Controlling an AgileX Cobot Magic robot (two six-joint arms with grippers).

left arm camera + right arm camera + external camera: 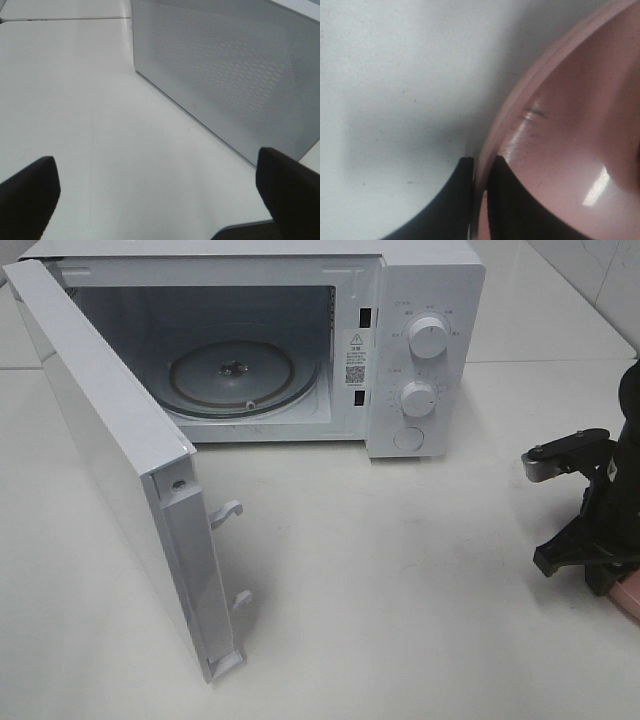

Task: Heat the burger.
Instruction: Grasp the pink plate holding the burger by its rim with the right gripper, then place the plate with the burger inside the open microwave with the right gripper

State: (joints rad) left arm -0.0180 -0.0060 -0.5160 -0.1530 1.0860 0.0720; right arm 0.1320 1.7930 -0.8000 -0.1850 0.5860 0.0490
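R gripper point(480, 165) fingers clench rim of pink plate point(570, 150), one finger each side. L gripper point(155, 165) released, fingers wide apart, microwave door point(225, 75) ahead of them.

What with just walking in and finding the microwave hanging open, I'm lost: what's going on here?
The microwave stands on the white table with its door swung wide open and the glass turntable bare. Off to the right, the right gripper pinches the rim of a pink plate; what is on the plate cannot be seen. The left gripper hangs open by the outer face of the door, holding nothing.
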